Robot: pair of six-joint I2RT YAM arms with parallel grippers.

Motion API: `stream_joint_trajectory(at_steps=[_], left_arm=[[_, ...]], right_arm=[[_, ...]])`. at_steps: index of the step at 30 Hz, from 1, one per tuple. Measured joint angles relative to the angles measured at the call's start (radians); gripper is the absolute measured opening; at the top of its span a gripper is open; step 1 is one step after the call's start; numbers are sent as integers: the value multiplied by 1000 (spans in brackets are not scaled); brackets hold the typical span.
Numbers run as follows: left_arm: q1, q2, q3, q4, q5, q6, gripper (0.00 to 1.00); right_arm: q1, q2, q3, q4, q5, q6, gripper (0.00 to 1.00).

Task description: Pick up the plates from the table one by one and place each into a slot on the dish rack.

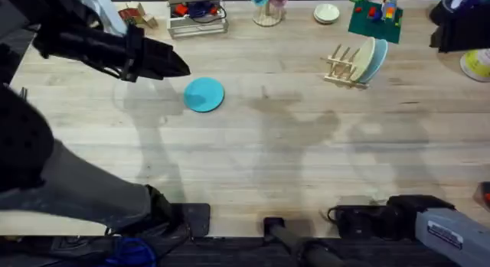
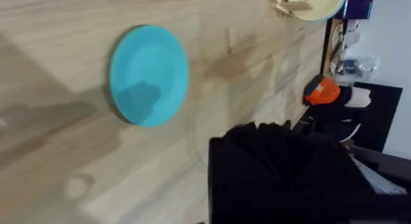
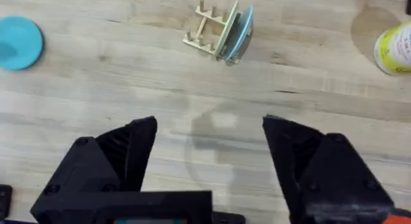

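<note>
Lying flat on tabletop [image 1: 291,160]: turquoise plate [image 1: 204,94], beside left end effector [image 1: 178,67], jaw state indiscernible. Standing in dish rack [image 1: 342,66]: cream plate [image 1: 363,60], pale blue plate [image 1: 377,62]. Right end effector [image 3: 209,144] wide open, empty.

turquoise plate [image 1: 204,94] flat on table [image 1: 291,160]

left arm [image 1: 107,49]: extended forward | right gripper [image 3: 209,147]: fingers spread apart

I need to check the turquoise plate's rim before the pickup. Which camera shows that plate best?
The left wrist view: the turquoise plate is large there, its whole rim visible against the table. The overhead view shows it whole but small, just ahead of the left hand. The right wrist view catches it small, cut by the frame edge.
</note>
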Motion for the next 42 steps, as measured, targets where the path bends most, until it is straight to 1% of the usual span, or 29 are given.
stream_joint_trajectory(at_steps=[3, 7, 15, 21, 22, 25, 33, 42], left_arm=[[0, 60, 0, 34, 1, 6, 42], [0, 119, 0, 49, 1, 13, 42], [0, 196, 0, 65, 1, 43, 42], [0, 212, 0, 86, 0, 52, 42], [0, 237, -1, 102, 0, 54, 41], [0, 249, -1, 105, -4, 54, 43], [0, 249, -1, 107, -13, 54, 42], [0, 250, -1, 147, -30, 48, 43]], right_arm=[[0, 0, 0, 0, 0, 0, 993], [0, 0, 0, 0, 0, 0, 993], [0, 0, 0, 0, 0, 0, 993], [0, 0, 0, 0, 0, 0, 995], [0, 0, 0, 0, 0, 0, 995], [0, 0, 0, 0, 0, 0, 994], [0, 0, 0, 0, 0, 0, 993], [0, 0, 0, 0, 0, 0, 995]])
